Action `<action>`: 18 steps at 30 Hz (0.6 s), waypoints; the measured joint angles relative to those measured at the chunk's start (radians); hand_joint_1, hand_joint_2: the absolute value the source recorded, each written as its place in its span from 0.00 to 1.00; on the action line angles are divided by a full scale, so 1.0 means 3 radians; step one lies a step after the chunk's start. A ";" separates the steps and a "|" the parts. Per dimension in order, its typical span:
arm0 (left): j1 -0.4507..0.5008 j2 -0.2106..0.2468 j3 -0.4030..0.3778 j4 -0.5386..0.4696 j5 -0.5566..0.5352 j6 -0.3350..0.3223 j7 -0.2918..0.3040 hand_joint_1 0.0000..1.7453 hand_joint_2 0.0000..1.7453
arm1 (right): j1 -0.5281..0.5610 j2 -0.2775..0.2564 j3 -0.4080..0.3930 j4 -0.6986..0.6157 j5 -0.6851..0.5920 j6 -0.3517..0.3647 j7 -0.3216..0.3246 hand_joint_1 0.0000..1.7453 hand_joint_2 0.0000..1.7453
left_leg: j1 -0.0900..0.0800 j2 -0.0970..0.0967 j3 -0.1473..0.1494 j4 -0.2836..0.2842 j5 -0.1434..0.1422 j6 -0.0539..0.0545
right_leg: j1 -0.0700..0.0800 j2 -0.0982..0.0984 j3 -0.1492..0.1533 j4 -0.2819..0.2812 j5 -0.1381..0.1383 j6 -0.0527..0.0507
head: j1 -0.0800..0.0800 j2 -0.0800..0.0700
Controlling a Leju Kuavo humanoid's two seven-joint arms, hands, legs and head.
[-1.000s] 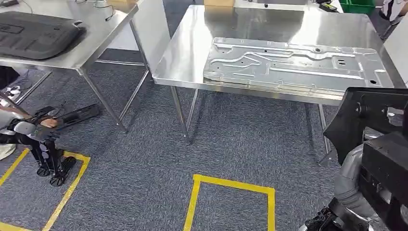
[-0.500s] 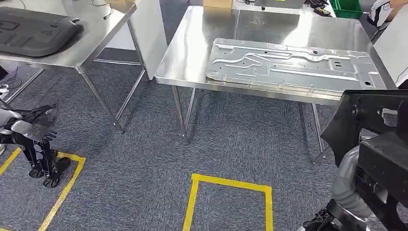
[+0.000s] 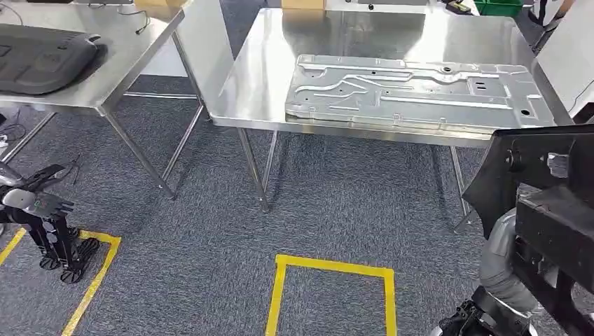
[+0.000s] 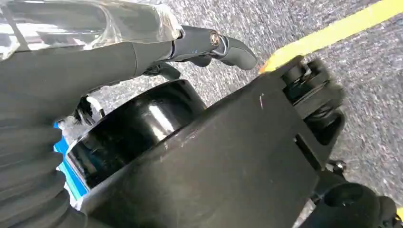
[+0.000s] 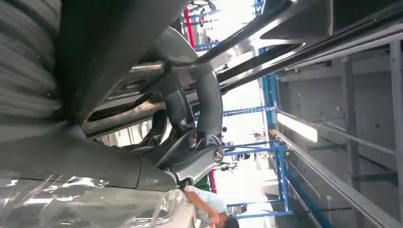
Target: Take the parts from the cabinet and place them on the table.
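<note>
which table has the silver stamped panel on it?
The steel table straight ahead: the silver stamped panel lies flat on it. The other table on the left carries a black moulded part instead.

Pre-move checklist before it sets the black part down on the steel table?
1. Black part held by right hand: ok, fingers curl around its edge.
2. Steel table ahead: ok.
3. Free spot on it: not ok at the near side, a stamped metal panel lies there; bare steel behind.
4. Left hand low by the floor: ok; holding anything, cannot tell.
5. Carpet path to table: ok.
</note>
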 joint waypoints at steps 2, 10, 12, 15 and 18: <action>0.0017 0.0000 -0.0001 0.0000 -0.0003 0.0004 0.0000 0.00 1.00 | -0.0002 0.0001 -0.0001 0.0000 0.0000 0.0000 0.0006 1.00 1.00 | 0.0002 -0.0010 0.0270 -0.0640 0.0319 0.0033 | -0.0001 0.0020 0.0031 -0.0004 -0.0016 0.0021 | -0.0001 0.0000; 0.0030 -0.0010 -0.0003 0.0000 0.0001 0.0009 0.0000 0.00 1.00 | -0.0020 0.0001 0.0000 0.0000 0.0003 0.0000 0.0016 1.00 1.00 | -0.0013 -0.0023 0.0397 -0.0833 0.0275 0.0165 | 0.0010 0.0007 -0.0165 0.0417 -0.0260 0.0134 | 0.0009 0.0000; 0.0034 -0.0014 -0.0004 0.0000 0.0001 0.0009 -0.0001 0.00 1.00 | -0.0009 0.0003 0.0000 0.0001 -0.0001 0.0000 0.0014 1.00 1.00 | -0.0032 -0.0012 0.0412 -0.0833 0.0249 0.0195 | 0.0011 0.0007 -0.0483 0.0989 -0.0471 0.0139 | 0.0010 0.0000; 0.0043 -0.0018 -0.0004 0.0000 0.0001 0.0011 -0.0001 0.00 1.00 | -0.0006 0.0003 0.0000 0.0003 -0.0003 0.0000 0.0001 1.00 1.00 | -0.0037 -0.0019 0.0464 -0.0829 0.0204 0.0188 | 0.0009 0.0004 -0.0525 0.0923 -0.0270 0.0145 | 0.0010 0.0000; 0.0053 -0.0020 -0.0005 0.0000 -0.0001 0.0011 -0.0001 0.00 1.00 | -0.0007 0.0001 0.0000 0.0003 -0.0003 0.0000 -0.0013 1.00 1.00 | -0.0036 -0.0023 0.0541 -0.0824 0.0114 0.0134 | 0.0006 -0.0042 -0.0104 0.0077 0.0100 0.0147 | 0.0010 0.0000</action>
